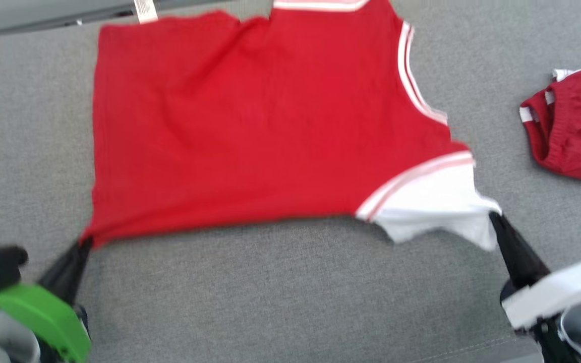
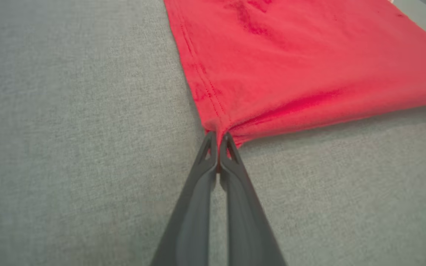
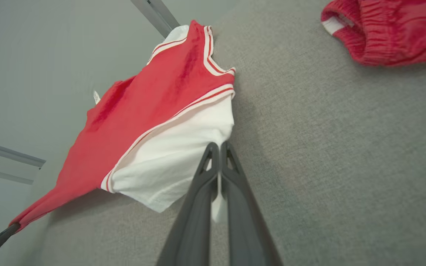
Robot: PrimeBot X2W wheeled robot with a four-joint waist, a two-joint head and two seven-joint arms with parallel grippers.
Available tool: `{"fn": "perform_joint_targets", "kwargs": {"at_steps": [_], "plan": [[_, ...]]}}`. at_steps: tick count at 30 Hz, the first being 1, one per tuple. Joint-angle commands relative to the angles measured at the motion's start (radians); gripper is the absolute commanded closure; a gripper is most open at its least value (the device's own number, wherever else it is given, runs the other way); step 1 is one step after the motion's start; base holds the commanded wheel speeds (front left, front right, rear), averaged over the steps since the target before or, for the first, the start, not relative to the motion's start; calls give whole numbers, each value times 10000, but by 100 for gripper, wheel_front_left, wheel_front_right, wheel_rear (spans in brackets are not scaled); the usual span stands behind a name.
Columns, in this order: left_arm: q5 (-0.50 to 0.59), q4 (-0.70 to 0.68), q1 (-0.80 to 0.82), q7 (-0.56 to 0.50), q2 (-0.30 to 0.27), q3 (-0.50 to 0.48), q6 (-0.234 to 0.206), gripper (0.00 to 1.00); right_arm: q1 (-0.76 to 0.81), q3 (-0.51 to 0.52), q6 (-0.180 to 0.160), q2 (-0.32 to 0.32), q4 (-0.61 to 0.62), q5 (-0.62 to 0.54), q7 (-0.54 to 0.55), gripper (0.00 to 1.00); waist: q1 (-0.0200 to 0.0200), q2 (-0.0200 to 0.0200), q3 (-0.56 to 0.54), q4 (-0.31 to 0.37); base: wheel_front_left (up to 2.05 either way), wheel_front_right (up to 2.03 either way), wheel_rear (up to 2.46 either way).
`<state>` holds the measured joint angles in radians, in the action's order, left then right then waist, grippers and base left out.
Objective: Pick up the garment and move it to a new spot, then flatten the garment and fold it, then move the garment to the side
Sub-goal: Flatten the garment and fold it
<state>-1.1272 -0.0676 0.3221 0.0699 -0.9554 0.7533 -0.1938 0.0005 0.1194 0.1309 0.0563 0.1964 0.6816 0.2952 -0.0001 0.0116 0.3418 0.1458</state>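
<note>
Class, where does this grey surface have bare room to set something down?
Bare: the strip below the red jersey, between left gripper and right gripper; also left of the jersey. Crowded: right side, near the red shorts.

The light is bright, soft and even — the head view is smeared with blur, the wrist views are sharper, and a faint shadow lies beneath the red jersey (image 2: 290,66) just right of the fingertips (image 2: 230,145).

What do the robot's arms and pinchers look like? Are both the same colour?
The left gripper and the right gripper each have two long, dark grey jaws that narrow to thin tips, with a small triangle hole near each tip. The wrists differ: the left has a bright green cover, the right a white cover.
</note>
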Motion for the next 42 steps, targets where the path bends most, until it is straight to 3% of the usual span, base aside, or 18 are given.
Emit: {"fn": "perform_joint_targets", "kwargs": {"at_steps": [1, 7, 13, 18, 25, 34, 42], "plan": [[-142, -259, -922, 434, -32, 105, -453, 100, 752, 172, -2, -2, -60, 29, -206, 100, 1, -116, -718, -18, 0, 0, 0], [-885, -1317, -3281, 1649, 433, -42, -1446, 100, 2519, 594, -7, -30, -70, 325, -575, 100, 1, -116, -915, -34, 0, 0, 0], [-976, -1966, -4101, 1854, 692, -143, -1540, 100, 3251, 890, -7, -43, 238, 677, -611, 100, 1, -116, -887, -171, 0, 0, 0], [-768, -2086, -3900, 1563, 281, -178, -1575, 100, 2610, 779, -5, -46, 568, 756, -318, 100, 1, -116, -927, -133, 0, 0, 0], [-541, -2807, -2853, 237, -585, -275, -1758, 100, 934, 558, -5, -26, 789, 517, 361, 100, 1, -116, -610, -88, 0, 0, 0], [-559, -2793, -1061, -1353, -870, -556, -1481, 100, -963, 735, -1, 23, 71, 158, 1222, 100, 1, -116, -49, -171, 0, 0, 0], [-66, -1389, 927, -2619, 127, -108, -843, 100, -2172, 631, -1, 142, -1118, -436, 1437, 100, 1, -116, 169, -214, 0, 0, 0]]}}
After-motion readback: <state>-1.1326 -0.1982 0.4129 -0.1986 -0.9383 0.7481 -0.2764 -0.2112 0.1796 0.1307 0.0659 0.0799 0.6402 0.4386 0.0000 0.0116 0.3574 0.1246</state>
